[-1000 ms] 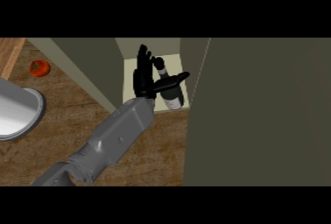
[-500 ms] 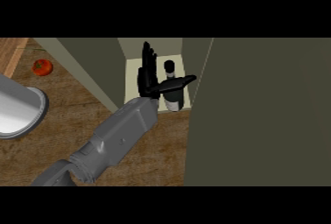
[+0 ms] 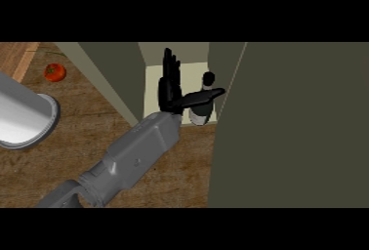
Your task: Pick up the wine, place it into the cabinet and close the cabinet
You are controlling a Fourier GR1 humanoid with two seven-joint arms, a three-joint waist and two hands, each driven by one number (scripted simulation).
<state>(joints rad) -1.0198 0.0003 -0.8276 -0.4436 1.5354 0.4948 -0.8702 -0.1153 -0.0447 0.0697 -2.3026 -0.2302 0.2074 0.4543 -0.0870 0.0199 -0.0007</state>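
Wooden counter (image 3: 184, 171) met the open cabinet (image 3: 153, 78) at twelve o'clock. Inside stood the wine (image 3: 202, 113), at three o'clock of the left hand (image 3: 170, 95), whose fingers were straight and released. On withdrawal, the thumb might topple the wine.

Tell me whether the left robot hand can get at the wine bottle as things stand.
Probably yes. The left robot hand is already inside the open cabinet, fingers straight, and its thumb crosses the wine bottle in this view. Nothing shows between them.

Light is dim and flat, palest inside the cabinet (image 3: 151, 95), with sheen on the grey cylinder (image 3: 22, 117).
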